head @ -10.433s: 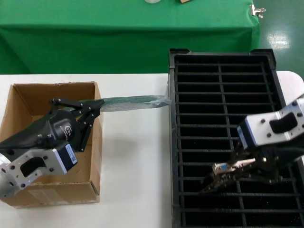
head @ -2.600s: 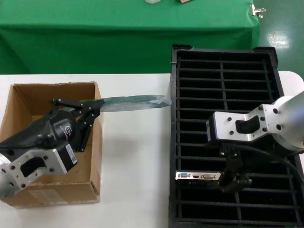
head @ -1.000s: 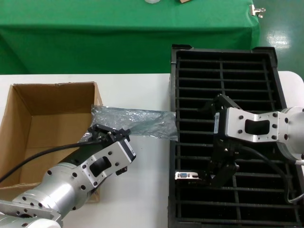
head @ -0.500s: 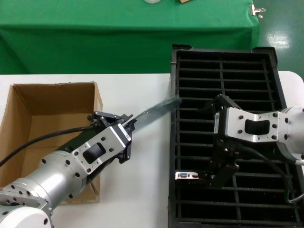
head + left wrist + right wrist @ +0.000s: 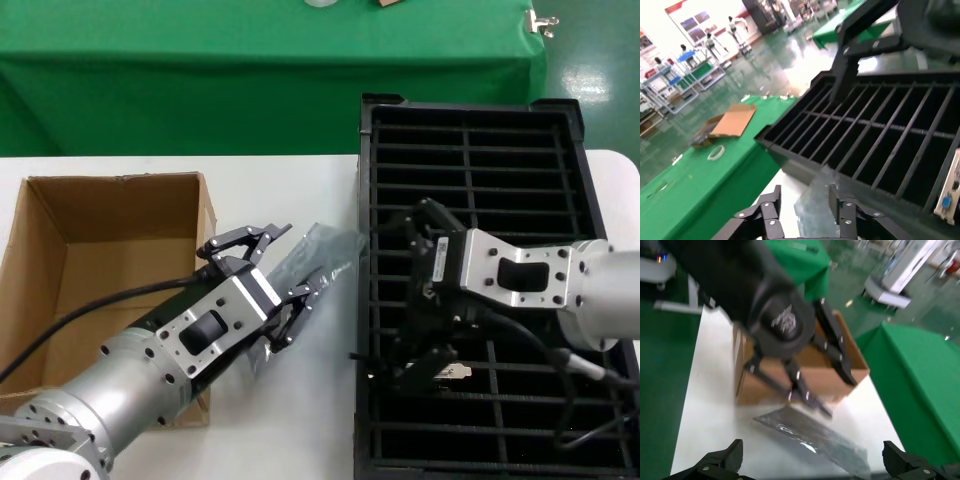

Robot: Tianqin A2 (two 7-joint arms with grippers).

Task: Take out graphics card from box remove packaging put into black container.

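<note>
The graphics card [image 5: 458, 371] stands in a slot of the black container [image 5: 470, 160], only a bit of its silver bracket showing past my right arm. In the left wrist view the graphics card [image 5: 947, 199] shows its blue port. My right gripper [image 5: 400, 365] hangs open over the container's left edge, holding nothing. The packaging [image 5: 325, 255], a crinkly grey bag, is falling towards the white table between box and container. My left gripper [image 5: 270, 275] is open around the bag's near end, the bag [image 5: 812, 210] loose between its fingers [image 5: 840, 212]. The brown box [image 5: 110, 180] sits at left.
A green-draped table [image 5: 200, 80] runs along the back. The white table [image 5: 300, 430] is bare between box and container near the front. In the right wrist view, my left gripper [image 5: 805, 365] stands before the box [image 5: 850, 367], above the bag [image 5: 812, 435].
My left gripper has opened and let the bag drop towards the table. The right gripper has shifted left off the card, which stays in its slot.
</note>
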